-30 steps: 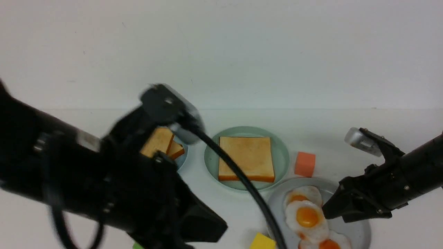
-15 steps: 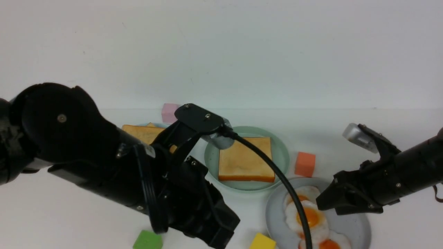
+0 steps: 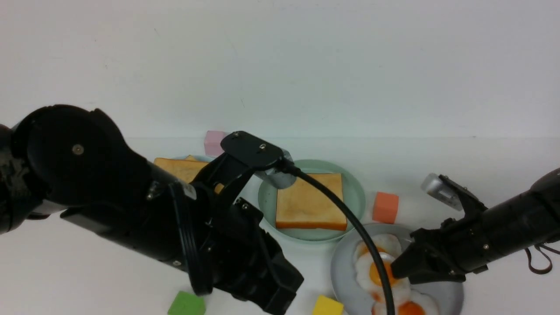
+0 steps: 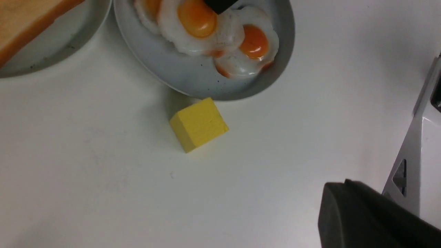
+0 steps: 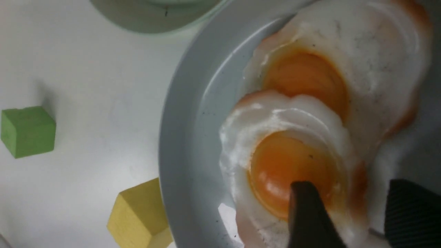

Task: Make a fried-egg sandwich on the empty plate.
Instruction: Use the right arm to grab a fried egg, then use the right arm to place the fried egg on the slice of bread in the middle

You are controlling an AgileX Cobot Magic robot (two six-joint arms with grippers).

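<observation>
Now — right tool (image 5: 349, 196) | jaws apart | at fried egg (image 5: 293, 162) | grey plate (image 5: 186, 144)

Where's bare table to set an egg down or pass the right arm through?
Free: the table beyond the orange cube, toward the wall; also the near-left corner, left of the green cube. Crowded: the strip between the mint-green plate and grey plate, with the yellow cube close by.

Bright, even, diffuse light from above. The yellow block (image 4: 198, 124) and green block (image 5: 27, 131) cast soft, faint shadows on the white table (image 4: 103, 193). Mild glare streaks the grey plate (image 5: 179, 144). The right pincer (image 5: 351, 210) is blurred, too close for focus.
</observation>
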